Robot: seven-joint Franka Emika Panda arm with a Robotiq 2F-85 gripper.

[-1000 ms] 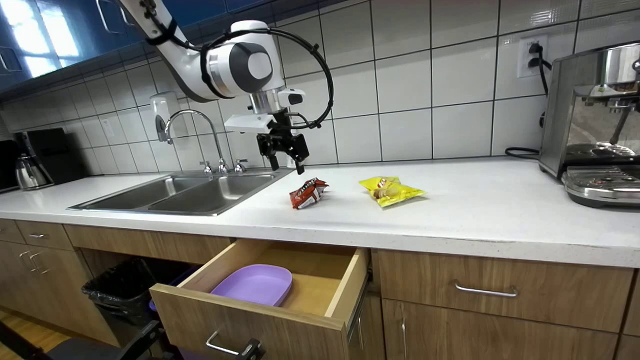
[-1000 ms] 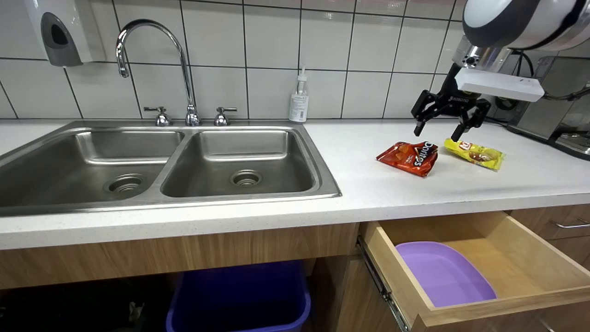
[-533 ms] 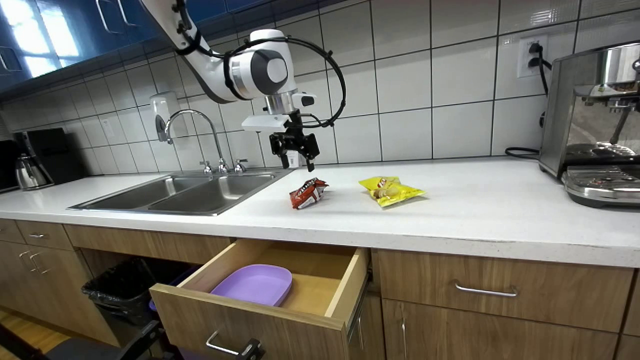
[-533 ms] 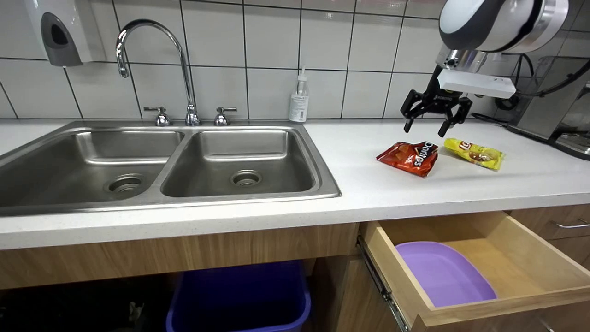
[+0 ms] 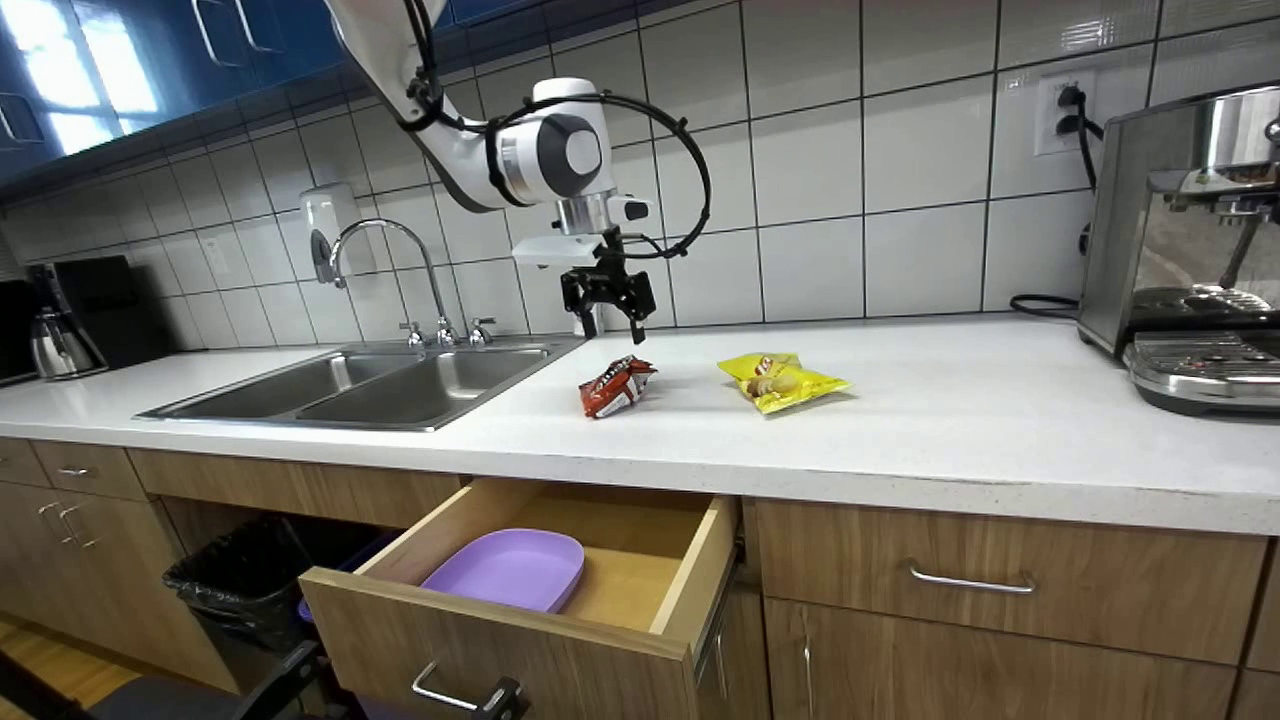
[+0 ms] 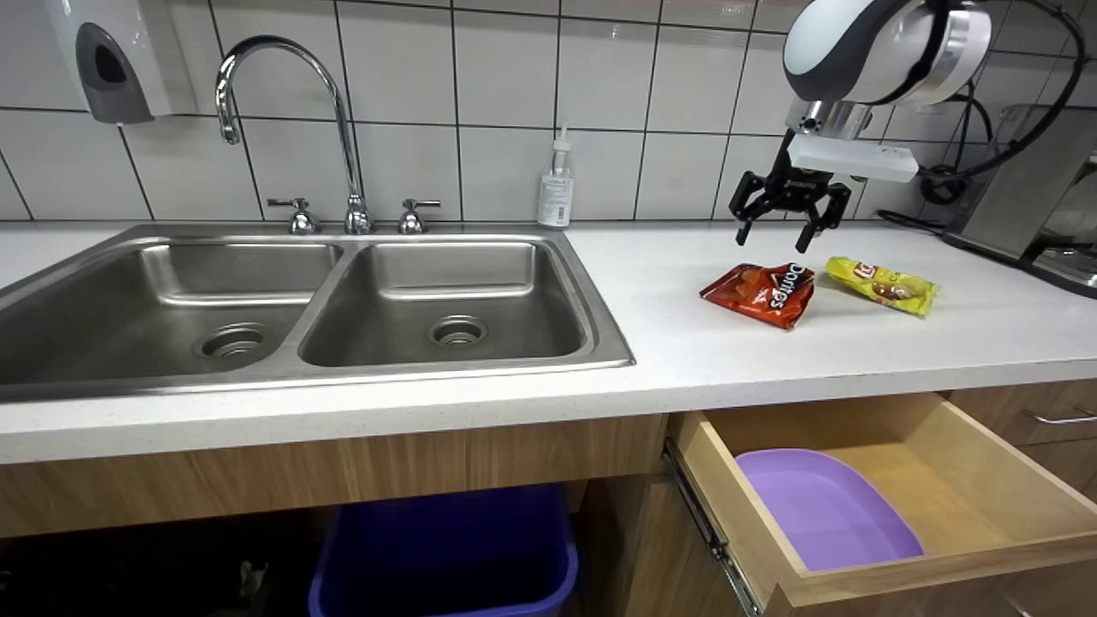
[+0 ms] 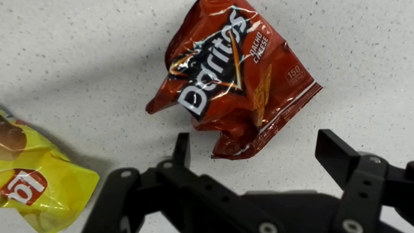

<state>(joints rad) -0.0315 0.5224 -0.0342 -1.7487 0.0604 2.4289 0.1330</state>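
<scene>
My gripper (image 5: pixel 614 331) is open and empty, pointing down above the counter near a red Doritos bag (image 5: pixel 615 388). In an exterior view the gripper (image 6: pixel 772 242) hangs above the Doritos bag (image 6: pixel 763 294) with a gap between. In the wrist view the gripper's fingers (image 7: pixel 254 142) are wide apart, and the Doritos bag (image 7: pixel 226 74) lies mostly ahead of them, its lower corner reaching between the fingertips. A yellow Lay's bag (image 5: pixel 780 381) lies beside it, also seen in the other views (image 6: pixel 883 284) and partly cut off in the wrist view (image 7: pixel 42 181).
A drawer (image 5: pixel 500 620) below the counter stands open with a purple tray (image 5: pixel 510 565) inside. A steel double sink (image 6: pixel 463 364) with a tap (image 6: pixel 343 128) is set in the counter. A pump bottle (image 6: pixel 556 184) stands by the wall. An espresso machine (image 5: pixel 1190 250) stands on the counter.
The arm and open gripper have shifted sideways across the counter and now hang over the Doritos bag. Both bags, the drawer and the tray have not moved.
</scene>
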